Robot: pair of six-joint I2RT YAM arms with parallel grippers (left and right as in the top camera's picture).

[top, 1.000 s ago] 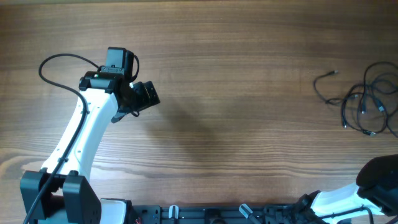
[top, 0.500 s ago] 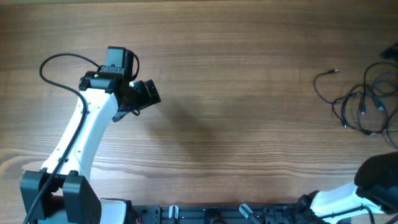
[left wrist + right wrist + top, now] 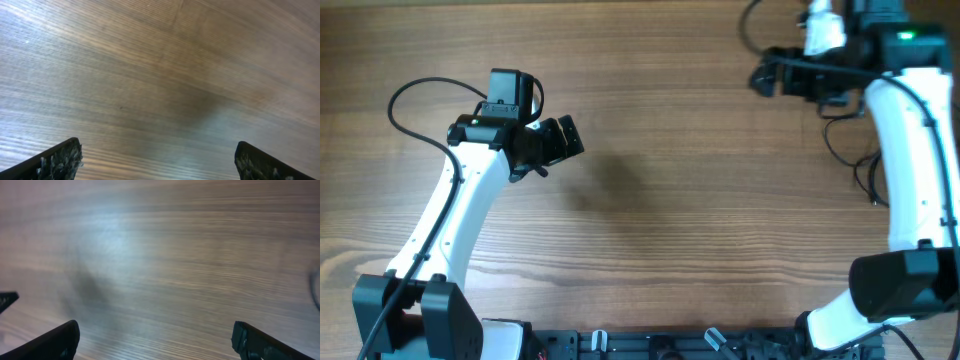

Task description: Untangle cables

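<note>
The right arm [image 3: 910, 150] has swung out over the cables [image 3: 873, 188], half hidden beneath it, and since the wide-open right gripper [image 3: 760, 78] overshoots them, I'd pull back to an outer loop, with the left gripper [image 3: 570, 140], also wide, far from them.

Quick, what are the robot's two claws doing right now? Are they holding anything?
left gripper: open, holding nothing.
right gripper: open, holding nothing.
</note>
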